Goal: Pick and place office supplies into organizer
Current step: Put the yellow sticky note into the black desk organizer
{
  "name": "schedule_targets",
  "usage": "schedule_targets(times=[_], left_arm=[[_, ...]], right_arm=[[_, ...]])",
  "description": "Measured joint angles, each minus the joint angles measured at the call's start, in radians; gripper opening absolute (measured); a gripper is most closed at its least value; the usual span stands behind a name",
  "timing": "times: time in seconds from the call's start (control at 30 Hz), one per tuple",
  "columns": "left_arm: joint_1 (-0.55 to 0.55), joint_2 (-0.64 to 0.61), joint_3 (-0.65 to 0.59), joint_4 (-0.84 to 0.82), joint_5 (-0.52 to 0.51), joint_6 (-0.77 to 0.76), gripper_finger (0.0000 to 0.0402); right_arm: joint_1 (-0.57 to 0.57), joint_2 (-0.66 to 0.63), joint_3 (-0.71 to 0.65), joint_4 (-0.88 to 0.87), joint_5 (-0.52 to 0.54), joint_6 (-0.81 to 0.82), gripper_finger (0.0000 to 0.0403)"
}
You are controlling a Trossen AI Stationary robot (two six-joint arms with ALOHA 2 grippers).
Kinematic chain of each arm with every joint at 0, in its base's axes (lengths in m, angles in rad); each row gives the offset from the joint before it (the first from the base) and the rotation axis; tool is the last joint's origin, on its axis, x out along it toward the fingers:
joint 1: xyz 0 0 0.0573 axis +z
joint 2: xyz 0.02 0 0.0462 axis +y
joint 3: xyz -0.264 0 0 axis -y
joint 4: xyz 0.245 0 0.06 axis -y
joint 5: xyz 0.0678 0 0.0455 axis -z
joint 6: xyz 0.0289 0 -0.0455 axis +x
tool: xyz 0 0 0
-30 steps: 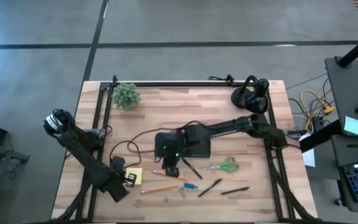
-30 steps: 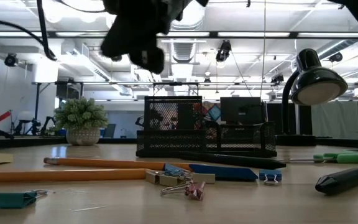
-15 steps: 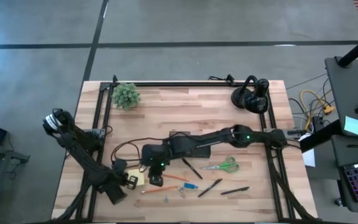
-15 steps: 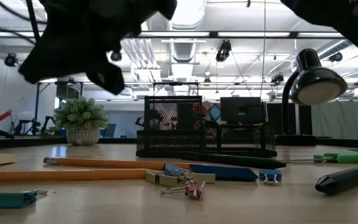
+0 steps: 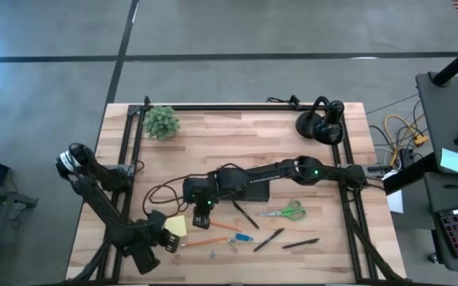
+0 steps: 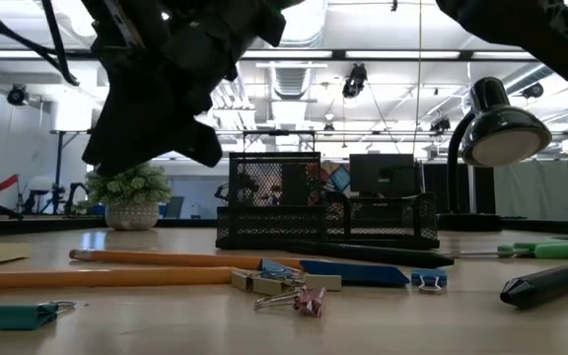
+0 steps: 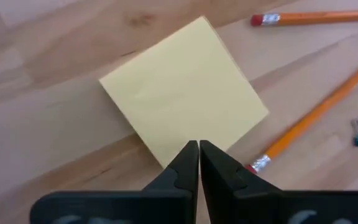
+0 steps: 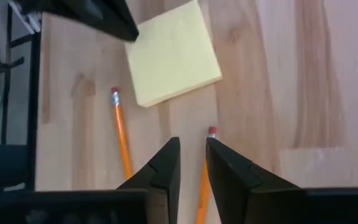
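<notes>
I am bringing the right gripper (image 5: 198,220) down over the left-centre of the table, at about 9 o'clock from the small black mesh organizer tray (image 5: 254,189), and its two dark fingers (image 8: 164,163) are standing slightly apart with nothing between them. Through its wrist camera I am seeing one long orange pencil with a red eraser (image 8: 203,174) lying right under the gap, a second orange pencil (image 8: 121,138) just beside it, and the square yellow sticky-note pad (image 8: 171,55) a little beyond. To do this pick well, I judge I should be widening the fingers further, centring them across the pencil's shaft and squaring the wrist to it before descending. The left gripper (image 7: 199,163) is moving at the pad's edge, fingers pressed together and empty, at roughly 8 o'clock from the right one.
</notes>
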Motion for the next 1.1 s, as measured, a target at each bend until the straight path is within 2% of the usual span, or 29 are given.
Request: schedule_targets(times=[0.27, 0.4, 0.57, 0.87, 1.03, 1.1], left_arm=[[-0.027, 0.103, 0.010, 0.178, -0.025, -0.001, 0.0000], [-0.041, 0.121, 0.012, 0.193, -0.024, -0.001, 0.0000], [-0.054, 0.144, 0.001, 0.217, 0.032, 0.006, 0.0000], [-0.069, 0.180, -0.036, 0.306, 0.023, 0.025, 0.0000], [-0.068, 0.200, -0.067, 0.336, -0.007, 0.026, 0.0000], [-0.067, 0.209, -0.084, 0.378, -0.051, 0.030, 0.0000]], right_arm=[[-0.014, 0.000, -0.018, 0.024, -0.002, -0.040, 0.0077], [-0.010, 0.000, -0.056, 0.071, -0.070, -0.064, 0.0083], [0.006, 0.001, -0.135, 0.178, -0.154, -0.047, 0.0117], [0.020, 0.010, -0.161, 0.354, -0.142, -0.070, 0.0191], [0.017, 0.011, -0.173, 0.298, -0.142, -0.048, 0.0205], [0.007, 0.004, -0.175, 0.243, -0.147, -0.026, 0.0205]])
